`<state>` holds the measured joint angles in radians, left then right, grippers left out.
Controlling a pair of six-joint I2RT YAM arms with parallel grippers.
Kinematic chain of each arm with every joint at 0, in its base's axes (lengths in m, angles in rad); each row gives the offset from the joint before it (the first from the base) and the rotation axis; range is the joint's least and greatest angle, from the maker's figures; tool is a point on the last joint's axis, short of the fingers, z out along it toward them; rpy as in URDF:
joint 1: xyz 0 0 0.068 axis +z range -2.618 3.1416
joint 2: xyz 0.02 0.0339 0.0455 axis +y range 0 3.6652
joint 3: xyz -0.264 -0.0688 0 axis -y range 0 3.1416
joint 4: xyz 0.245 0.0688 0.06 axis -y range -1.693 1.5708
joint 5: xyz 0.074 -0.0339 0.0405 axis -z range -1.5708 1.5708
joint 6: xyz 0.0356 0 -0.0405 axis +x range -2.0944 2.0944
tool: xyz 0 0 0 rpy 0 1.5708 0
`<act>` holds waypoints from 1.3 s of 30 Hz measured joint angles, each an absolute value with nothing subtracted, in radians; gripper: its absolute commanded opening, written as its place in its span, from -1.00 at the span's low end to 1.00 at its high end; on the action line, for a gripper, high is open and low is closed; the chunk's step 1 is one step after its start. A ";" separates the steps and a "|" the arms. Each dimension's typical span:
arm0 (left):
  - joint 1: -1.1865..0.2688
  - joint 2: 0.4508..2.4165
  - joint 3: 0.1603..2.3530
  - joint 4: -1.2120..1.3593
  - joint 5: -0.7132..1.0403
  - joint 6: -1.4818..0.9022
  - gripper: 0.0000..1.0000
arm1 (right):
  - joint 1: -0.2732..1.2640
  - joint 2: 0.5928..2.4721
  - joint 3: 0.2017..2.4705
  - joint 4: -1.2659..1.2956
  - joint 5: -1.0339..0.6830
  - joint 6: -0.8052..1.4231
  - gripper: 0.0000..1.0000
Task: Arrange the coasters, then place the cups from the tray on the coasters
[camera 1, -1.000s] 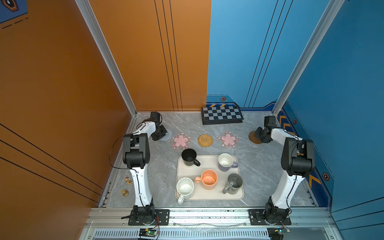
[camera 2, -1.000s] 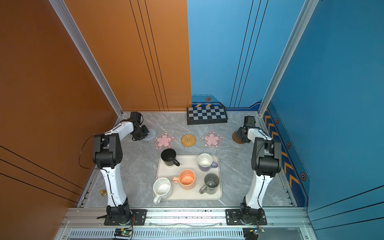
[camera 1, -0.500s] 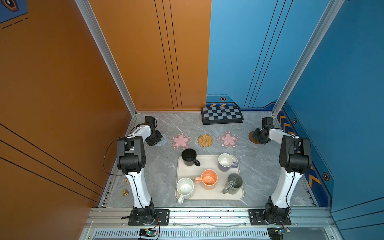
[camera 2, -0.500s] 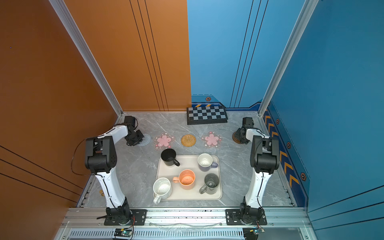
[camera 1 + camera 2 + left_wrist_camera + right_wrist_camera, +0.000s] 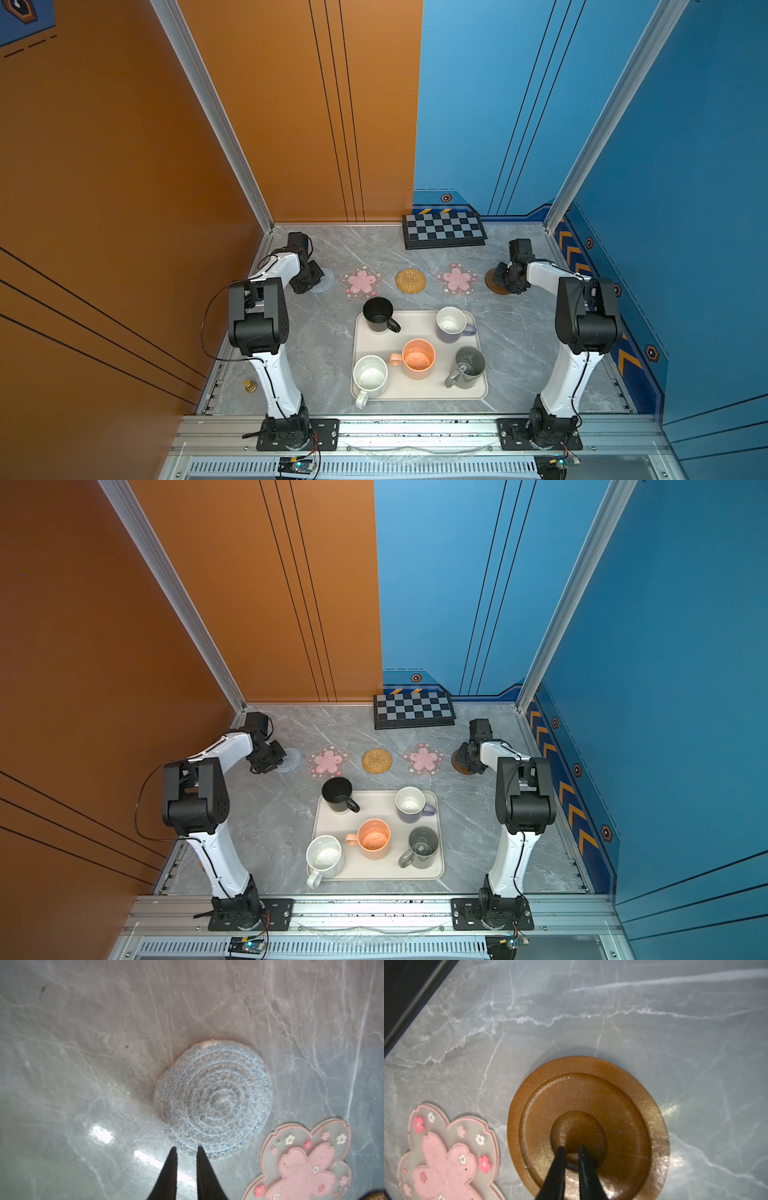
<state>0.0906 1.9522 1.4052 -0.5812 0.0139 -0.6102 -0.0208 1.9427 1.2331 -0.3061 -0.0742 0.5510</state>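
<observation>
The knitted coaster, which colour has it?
Knitted coaster: pale blue and grey; clearest in left wrist view.

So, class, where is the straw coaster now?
In both top views the straw coaster lies mid-table, between a pink coaster on its left and another on its right, just behind the tray.

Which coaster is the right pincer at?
The round brown wooden coaster, at the right end of the row. The right pincer has its tips over its centre dimple. It is the only wooden one.
</observation>
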 measured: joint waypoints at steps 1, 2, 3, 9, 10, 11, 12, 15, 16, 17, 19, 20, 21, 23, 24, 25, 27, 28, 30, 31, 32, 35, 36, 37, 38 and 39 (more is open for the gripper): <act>0.090 1.948 1.402 -0.580 0.014 -0.610 -0.60 | -0.020 1.936 1.225 -0.306 -0.074 0.551 -0.68; 0.089 1.943 1.394 -0.579 0.014 -0.611 -0.60 | -0.020 1.930 1.216 -0.306 -0.074 0.551 -0.68; 0.087 1.937 1.386 -0.580 0.013 -0.611 -0.61 | -0.020 1.923 1.208 -0.306 -0.074 0.551 -0.68; 0.057 1.912 1.361 -0.580 0.010 -0.611 -0.59 | -0.021 1.903 1.182 -0.306 -0.074 0.551 -0.68; 0.052 1.908 1.361 -0.580 0.010 -0.611 -0.59 | -0.022 1.901 1.180 -0.306 -0.074 0.551 -0.67; 0.046 1.901 1.359 -0.580 0.010 -0.611 -0.58 | -0.022 1.901 1.180 -0.307 -0.074 0.551 -0.67; 0.041 1.893 1.358 -0.580 0.009 -0.611 -0.58 | -0.023 1.901 1.180 -0.307 -0.074 0.551 -0.67; 0.030 1.871 1.353 -0.580 0.007 -0.611 -0.58 | -0.027 1.901 1.180 -0.307 -0.075 0.551 -0.63; 0.029 1.866 1.351 -0.579 0.007 -0.611 -0.58 | -0.029 1.900 1.180 -0.308 -0.075 0.551 -0.61; 0.025 1.862 1.349 -0.579 0.007 -0.611 -0.58 | -0.032 1.899 1.181 -0.312 -0.075 0.550 -0.59; 0.024 1.860 1.343 -0.579 0.006 -0.611 -0.58 | -0.037 1.895 1.181 -0.322 -0.076 0.550 -0.56; 0.022 1.860 1.340 -0.580 0.006 -0.611 -0.58 | -0.039 1.892 1.181 -0.330 -0.078 0.550 -0.54; 0.020 1.860 1.337 -0.580 0.003 -0.611 -0.58 | -0.040 1.888 1.181 -0.338 -0.078 0.550 -0.52; 0.019 1.860 1.336 -0.580 0.001 -0.611 -0.58 | -0.041 1.881 1.181 -0.352 -0.082 0.550 -0.48; 0.019 1.860 1.336 -0.580 -0.001 -0.611 -0.59 | -0.042 1.874 1.181 -0.358 -0.085 0.550 -0.43; 0.019 1.860 1.336 -0.580 -0.003 -0.611 -0.60 | -0.042 1.868 1.181 -0.363 -0.089 0.548 -0.37; 0.019 1.861 1.338 -0.578 -0.009 -0.612 -0.63 | -0.042 1.847 1.181 -0.370 -0.099 0.547 -0.27; 0.019 1.862 1.340 -0.577 -0.010 -0.612 -0.63 | -0.042 1.835 1.180 -0.374 -0.102 0.543 -0.25; 0.019 1.873 1.359 -0.575 -0.015 -0.615 -0.63 | -0.041 1.801 1.181 -0.381 -0.104 0.538 -0.23; 0.019 1.879 1.370 -0.572 -0.017 -0.619 -0.63 | -0.042 1.784 1.181 -0.384 -0.104 0.538 -0.23; 0.019 1.888 1.381 -0.567 -0.020 -0.621 -0.63 | -0.043 1.765 1.181 -0.386 -0.104 0.537 -0.23; 0.019 1.915 1.402 -0.551 -0.027 -0.628 -0.64 | -0.046 1.710 1.181 -0.401 -0.104 0.528 -0.23; 0.020 1.925 1.406 -0.546 -0.027 -0.630 -0.65 | -0.047 1.692 1.181 -0.406 -0.104 0.526 -0.23; 0.020 1.935 1.409 -0.542 -0.027 -0.634 -0.65 | -0.047 1.678 1.181 -0.412 -0.104 0.523 -0.22; 0.022 1.948 1.411 -0.537 -0.027 -0.637 -0.65 | -0.049 1.660 1.181 -0.419 -0.104 0.520 -0.23; 0.022 1.961 1.411 -0.534 -0.027 -0.639 -0.65 | -0.049 1.646 1.181 -0.425 -0.103 0.519 -0.23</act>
